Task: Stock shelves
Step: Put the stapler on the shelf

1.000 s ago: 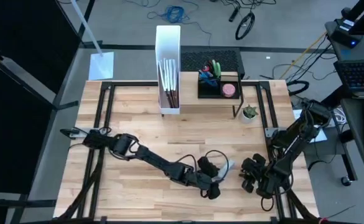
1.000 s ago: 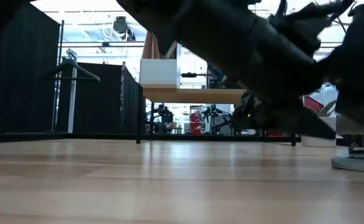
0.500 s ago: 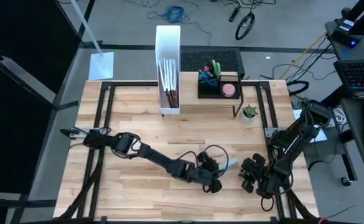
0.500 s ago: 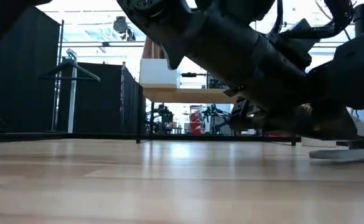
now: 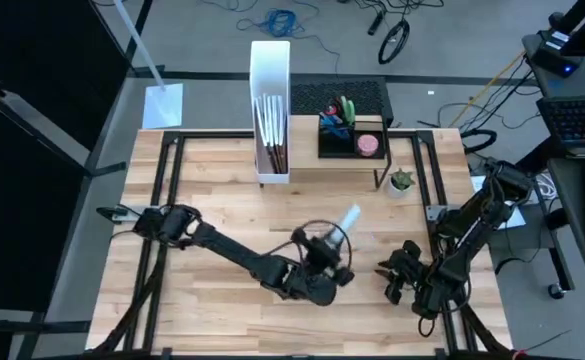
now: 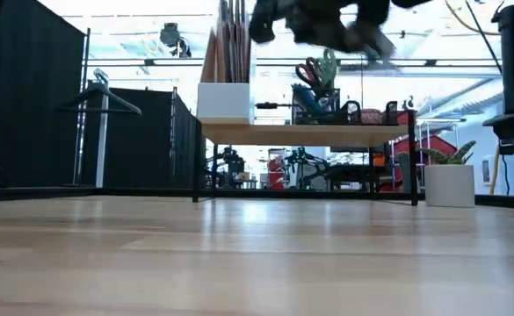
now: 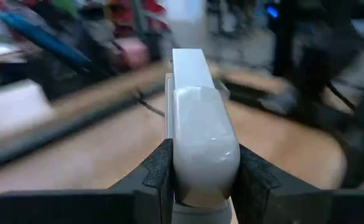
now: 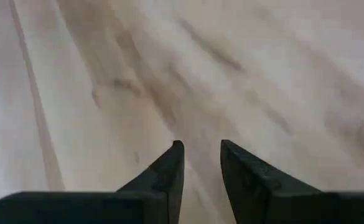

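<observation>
A white stapler (image 7: 197, 143) (or similar) is clamped in the left gripper (image 7: 199, 171), raised above the table, not yet on the shelves (image 5: 324, 160) at the rear; the right gripper (image 8: 200, 163), barely parted, holds nothing.

On the light-wood desk (image 5: 212, 200), the low wood-topped riser on thin black legs (image 5: 372, 158) stands at the back, carrying a tall white file box (image 5: 270, 110) at its left end and a small black organizer tray (image 5: 351, 134) beside it; a small potted plant (image 5: 401, 182) sits just right.
</observation>
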You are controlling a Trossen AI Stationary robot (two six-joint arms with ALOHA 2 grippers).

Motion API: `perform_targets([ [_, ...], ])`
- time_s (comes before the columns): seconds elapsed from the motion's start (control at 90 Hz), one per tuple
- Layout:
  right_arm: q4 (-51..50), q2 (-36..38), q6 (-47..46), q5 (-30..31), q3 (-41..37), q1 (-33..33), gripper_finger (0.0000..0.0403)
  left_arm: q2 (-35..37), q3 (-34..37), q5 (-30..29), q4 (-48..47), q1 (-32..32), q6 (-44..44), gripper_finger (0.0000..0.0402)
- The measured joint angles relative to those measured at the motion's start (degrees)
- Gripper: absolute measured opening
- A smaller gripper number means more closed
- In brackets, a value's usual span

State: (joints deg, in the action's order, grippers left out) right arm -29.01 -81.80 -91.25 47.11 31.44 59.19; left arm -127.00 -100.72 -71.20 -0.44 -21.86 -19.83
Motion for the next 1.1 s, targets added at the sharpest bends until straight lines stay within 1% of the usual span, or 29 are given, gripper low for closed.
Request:
perform_targets([
  [0.078,0.19,0.0,-0.06,3.48,0.01,-0.85,0.0086,0.63,0.02,-1.41,0.1,1.56,0.83,0.0094],
  [0.178,0.47,0.0,-0.02,5.51,0.02,-2.27,0.0086,0.97,0.12,-2.81,-0.57,3.66,0.19,0.0094],
  [0.411,0.74,0.0,0.24,5.62,0.02,-5.21,0.0086,1.44,0.1,-8.77,-0.36,8.65,-0.66,0.0094],
  [0.578,0.59,0.0,0.44,6.33,0.02,-5.63,0.0086,1.44,0.1,-8.85,-0.13,11.89,-0.96,0.0094],
  [0.678,0.59,0.0,0.63,6.78,0.02,-5.58,0.0086,1.44,0.1,-8.87,-0.16,13.76,-3.47,0.0094],
  [0.756,0.57,0.0,1.1,6.76,0.04,-5.46,0.0086,1.42,0.1,-9.16,-0.24,14.79,-3.71,0.0094],
  [0.833,0.6,0.0,1.77,6.71,0.04,-5.41,0.0086,1.42,0.1,-11.24,-0.36,14.81,-1.14,0.0094],
  [0.9,0.59,0.0,1.93,6.69,0.04,-5.41,0.0086,1.91,0.1,-14.6,-1.06,13.84,1.99,0.0094],
  [0.978,0.59,0.0,2.07,6.67,0.04,-5.41,0.0086,2.48,0.1,-18.59,-1.68,12.44,2.71,0.0094],
  [1.033,0.59,0.0,2.52,6.71,0.04,-5.41,0.0086,3.29,0.1,-18.75,-3.19,11.74,2.55,0.0094],
  [1.1,0.56,0.0,2.88,6.82,0.06,-5.41,0.0086,3.9,0.08,-17.54,-4.0,11.64,0.89,0.0094],
])
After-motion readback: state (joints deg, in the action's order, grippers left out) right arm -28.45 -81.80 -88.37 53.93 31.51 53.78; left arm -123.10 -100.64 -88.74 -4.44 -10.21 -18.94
